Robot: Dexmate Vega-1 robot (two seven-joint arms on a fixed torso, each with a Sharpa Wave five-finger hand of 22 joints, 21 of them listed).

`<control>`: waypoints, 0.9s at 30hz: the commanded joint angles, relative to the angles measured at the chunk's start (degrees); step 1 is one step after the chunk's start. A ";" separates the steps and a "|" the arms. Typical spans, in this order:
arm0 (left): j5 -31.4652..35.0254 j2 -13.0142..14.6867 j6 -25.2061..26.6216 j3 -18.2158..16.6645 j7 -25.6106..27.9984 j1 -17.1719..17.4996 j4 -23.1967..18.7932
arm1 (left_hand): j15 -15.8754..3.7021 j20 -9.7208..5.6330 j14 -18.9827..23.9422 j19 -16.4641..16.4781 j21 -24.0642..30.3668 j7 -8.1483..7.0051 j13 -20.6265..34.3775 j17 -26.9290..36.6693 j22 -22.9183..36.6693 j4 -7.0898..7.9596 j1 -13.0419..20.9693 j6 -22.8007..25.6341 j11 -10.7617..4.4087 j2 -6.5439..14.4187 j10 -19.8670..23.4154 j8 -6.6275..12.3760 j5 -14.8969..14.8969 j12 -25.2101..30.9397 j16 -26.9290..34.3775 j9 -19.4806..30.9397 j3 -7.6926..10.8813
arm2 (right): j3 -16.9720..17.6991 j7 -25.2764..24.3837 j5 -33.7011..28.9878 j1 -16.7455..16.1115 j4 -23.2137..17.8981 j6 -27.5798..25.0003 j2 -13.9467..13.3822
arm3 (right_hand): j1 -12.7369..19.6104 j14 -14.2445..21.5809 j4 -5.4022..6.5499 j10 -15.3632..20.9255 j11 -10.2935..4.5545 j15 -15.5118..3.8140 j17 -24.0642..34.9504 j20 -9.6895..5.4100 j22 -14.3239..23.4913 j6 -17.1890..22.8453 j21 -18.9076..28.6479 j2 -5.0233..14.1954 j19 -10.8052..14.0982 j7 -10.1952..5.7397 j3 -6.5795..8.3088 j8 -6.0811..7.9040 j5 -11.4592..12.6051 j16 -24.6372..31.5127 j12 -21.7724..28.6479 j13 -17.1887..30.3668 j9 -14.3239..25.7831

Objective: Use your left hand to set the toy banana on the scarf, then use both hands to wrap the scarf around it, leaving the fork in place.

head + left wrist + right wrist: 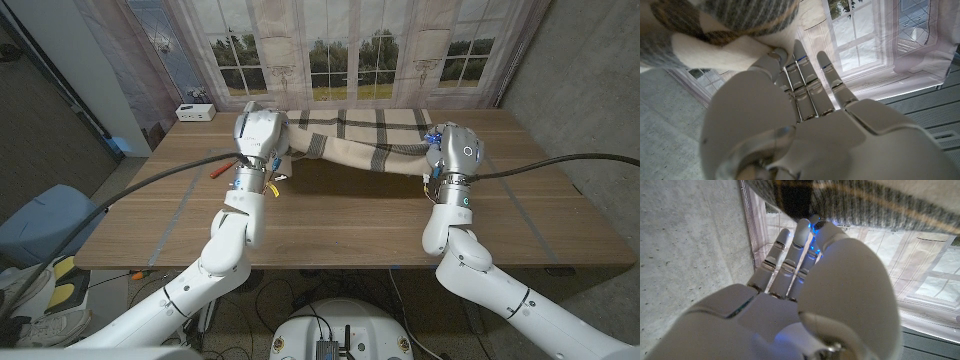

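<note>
A beige plaid scarf (360,135) with dark stripes lies across the far middle of the table, and its near edge is lifted off the wood. My left hand (262,133) is raised at the scarf's left end, fingertips (774,54) against the cloth (730,22), and appears to grip it. My right hand (456,152) holds the right end up, with its fingertips (815,227) pressed into the fabric (865,200). Whatever lies under the scarf is hidden. A small orange thing (217,170), perhaps the fork, lies on the table beside my left forearm.
A white box (195,112) stands at the table's back left corner. A curtain printed with windows (350,50) hangs right behind the table. A black cable (160,178) runs over the left side, and a blue seat (45,225) sits off the left edge.
</note>
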 commanded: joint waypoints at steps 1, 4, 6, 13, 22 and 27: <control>-3.46 1.64 -3.02 -1.05 -4.72 -5.12 2.74 | -6.02 -0.19 -0.46 -0.23 0.38 0.04 15.56 0.49 0.33 0.15 1.18 0.46 -5.24 0.24 4.93 -0.21 0.22 5.81 0.02 -0.01 -0.33 | -0.07 3.21 -1.25 4.82 4.95 4.12 1.75 | 0.05 0.56 0.06 1.40 1.49 -5.13 0.37 -0.15 0.17 -0.24 0.53 -0.63 -0.31 -0.02 0.78 0.50 0.52 -0.50 0.15 1.41 0.13; -3.91 1.71 -3.12 -1.00 -5.16 -5.99 3.27 | -6.01 -0.13 -0.56 -0.33 0.51 -0.11 15.54 0.71 0.34 0.17 1.29 0.48 -5.23 0.26 4.95 -0.23 0.30 5.71 0.06 -0.03 -0.52 | -0.03 3.57 -1.35 5.60 5.79 4.80 2.04 | -0.04 0.63 0.08 1.30 1.40 -5.11 0.55 -0.15 0.16 -0.26 0.62 -0.68 -0.37 0.00 0.99 0.49 0.54 -0.66 0.10 1.61 0.08; -4.48 1.51 -3.42 -0.94 -5.80 -7.54 4.39 | -6.03 -0.16 -0.58 -0.37 0.57 -0.01 15.56 0.79 0.34 0.18 1.33 0.43 -5.17 0.29 4.97 -0.28 0.34 5.68 0.06 -0.05 -0.59 | -0.16 4.05 -1.25 7.04 7.22 5.65 2.43 | -0.13 0.66 0.07 1.39 1.49 -5.11 0.72 -0.18 0.14 -0.29 0.72 -0.80 -0.39 0.00 1.18 0.47 0.54 -0.82 -0.03 1.57 0.02; -5.00 1.58 -4.34 0.14 -7.12 -11.53 7.16 | -6.04 -0.17 -0.66 -0.61 0.76 -0.06 15.56 1.00 0.34 0.20 1.47 0.45 -5.25 0.28 4.99 -0.30 0.48 5.52 0.02 -0.03 -0.81 | -0.90 5.54 -1.13 11.16 11.26 7.93 3.44 | -0.34 0.83 0.07 1.47 1.46 -5.11 1.21 -0.17 0.12 -0.35 0.95 -0.96 -0.61 0.02 1.77 0.56 0.57 -1.23 -0.36 1.59 0.11; -5.50 1.11 -4.42 1.39 -7.62 -15.52 10.68 | -6.04 -0.13 -0.79 -0.78 1.11 -0.05 15.65 1.30 0.33 0.21 1.76 0.51 -5.22 0.33 5.13 -0.42 0.67 5.40 -0.10 -0.16 -1.09 | -1.86 6.52 -0.07 16.44 17.46 11.06 5.17 | -0.57 1.06 0.07 1.75 1.43 -5.13 1.80 -0.22 0.08 -0.32 1.25 -1.15 -0.80 -0.13 2.50 0.59 0.60 -1.70 -0.61 1.73 0.02; -5.92 0.92 -4.34 2.09 -8.04 -17.71 12.65 | -6.04 -0.14 -0.81 -0.87 1.31 -0.11 15.65 1.33 0.32 0.30 1.78 0.44 -5.33 0.37 5.14 -0.38 0.80 5.27 -0.25 0.02 -1.19 | -2.79 7.08 0.50 19.44 21.15 12.62 6.10 | -0.72 1.14 0.09 1.51 1.35 -5.13 2.04 -0.20 0.06 -0.33 1.39 -1.24 -0.83 -0.12 2.78 0.65 0.60 -1.89 -0.72 2.01 0.09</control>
